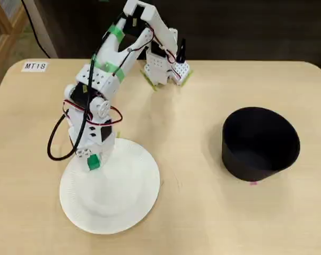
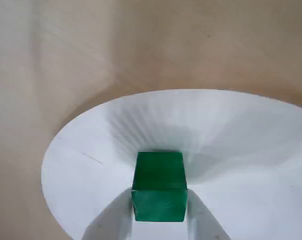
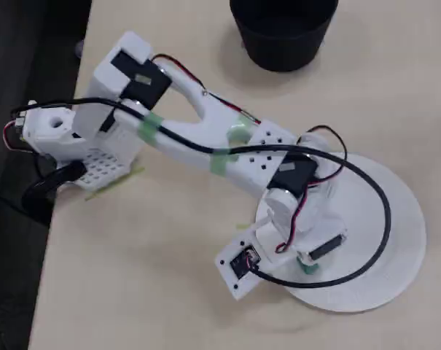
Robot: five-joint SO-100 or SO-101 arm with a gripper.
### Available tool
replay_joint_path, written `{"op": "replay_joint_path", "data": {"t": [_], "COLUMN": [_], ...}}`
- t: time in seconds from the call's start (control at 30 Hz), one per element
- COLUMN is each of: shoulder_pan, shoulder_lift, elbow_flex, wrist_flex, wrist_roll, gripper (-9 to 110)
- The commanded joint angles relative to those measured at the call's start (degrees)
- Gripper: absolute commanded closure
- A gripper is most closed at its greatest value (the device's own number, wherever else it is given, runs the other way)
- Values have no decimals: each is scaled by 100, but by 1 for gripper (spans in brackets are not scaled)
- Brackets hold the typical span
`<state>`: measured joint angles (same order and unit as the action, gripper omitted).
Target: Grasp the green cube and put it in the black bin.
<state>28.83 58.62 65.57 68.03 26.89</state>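
On the wooden table [image 1: 202,223] stand one white arm, one white paper plate [image 1: 126,199], one black bin [image 1: 260,143] and one green cube [image 1: 93,162]. Over the plate's far-left part in a fixed view, the gripper [image 1: 92,159] points down with the single cube between its two fingers. From the wrist view, the cube [image 2: 159,186] sits pinched between the two white fingers [image 2: 111,220], one on either side, so the jaws are closed on it, with the plate [image 2: 240,150] beneath. Whether the cube touches the plate cannot be told. Another fixed view shows only a sliver of the cube [image 3: 308,267] under the gripper. One bin [image 3: 282,33] stands well apart from the plate, upright and open. One small label [image 1: 34,66] lies at the table's far corner.
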Motion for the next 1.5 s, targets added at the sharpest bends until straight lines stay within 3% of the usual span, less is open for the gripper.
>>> {"op": "replay_joint_path", "data": {"t": [0.0,0.23,0.43,0.57,0.77,1.07,1.2,1.47], "shoulder_pan": [18,0,-422,-1354,-3568,-6275,-6609,-6240], "shoulder_lift": [53,-185,-1327,-272,571,809,967,1512], "elbow_flex": [-290,-2048,-7233,-6935,-6240,-4887,-4526,-3076], "wrist_flex": [53,1222,3744,3806,3814,3814,3814,3814], "wrist_roll": [9,-334,-1090,-2408,-3762,-3841,-3788,-4034], "gripper": [102,102,102,102,102,102,102,102]}}
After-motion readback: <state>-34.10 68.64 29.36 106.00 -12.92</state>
